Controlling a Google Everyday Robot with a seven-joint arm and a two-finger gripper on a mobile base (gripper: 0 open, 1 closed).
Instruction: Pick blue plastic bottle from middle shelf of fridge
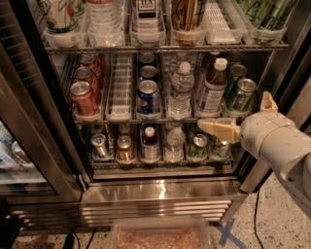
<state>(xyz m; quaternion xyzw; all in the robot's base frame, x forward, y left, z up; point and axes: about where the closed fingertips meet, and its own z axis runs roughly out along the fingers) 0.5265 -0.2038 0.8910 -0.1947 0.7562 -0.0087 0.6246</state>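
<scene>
The blue plastic bottle [212,88] has a white cap, brown drink and a blue-and-white label. It stands upright at the front of the middle shelf [121,118] of the open fridge [160,192], between a clear water bottle [181,90] and green cans [242,93]. My gripper [233,111] is in front of the fridge's right side, just below and to the right of the bottle. It is open and empty, with one cream finger [217,129] pointing left under the shelf edge and the other [268,102] pointing up.
Red cans [83,97] and Pepsi cans [148,97] stand in the left lanes. The lower rack [160,163] holds small cans and bottles, and the top rack holds tall tea cans [146,12]. The glass door [29,121] stands open on the left. A plastic tub [160,236] sits on the floor.
</scene>
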